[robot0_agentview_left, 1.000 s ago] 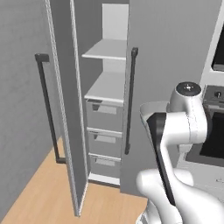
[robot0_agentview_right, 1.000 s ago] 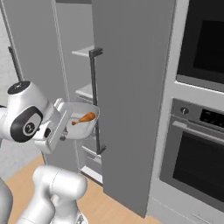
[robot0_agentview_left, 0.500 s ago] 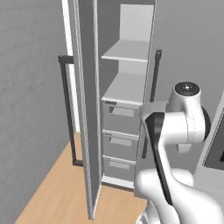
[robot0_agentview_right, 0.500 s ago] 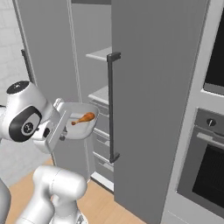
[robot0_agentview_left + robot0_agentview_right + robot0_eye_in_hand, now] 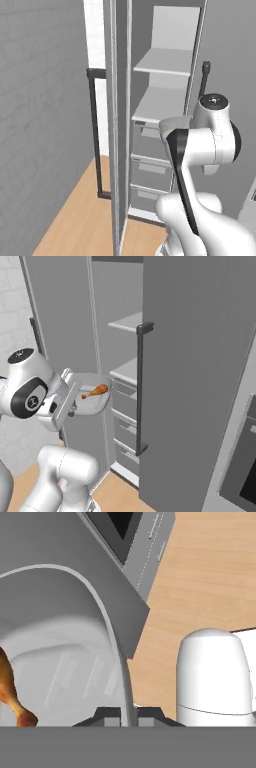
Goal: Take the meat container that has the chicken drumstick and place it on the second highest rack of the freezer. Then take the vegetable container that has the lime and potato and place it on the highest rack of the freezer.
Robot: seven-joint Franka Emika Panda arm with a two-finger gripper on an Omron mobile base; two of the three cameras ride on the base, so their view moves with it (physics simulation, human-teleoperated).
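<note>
The tall grey freezer [image 5: 200,381] stood open with its pale shelf boards showing, and in front of it the jaws were pinched tight on the rim of a shallow white meat container [image 5: 94,395] carrying the small orange-brown chicken drumstick [image 5: 95,391].

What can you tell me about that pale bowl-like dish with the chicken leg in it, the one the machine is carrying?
The meat container is a shallow, pale grey, smooth-looking tray with a rounded raised rim. One small orange-brown chicken drumstick lies inside, far smaller than the tray. The end effector is shut on its rim, holding it in the air before the open freezer, level with the upper drawers. It rests on no shelf.
</note>
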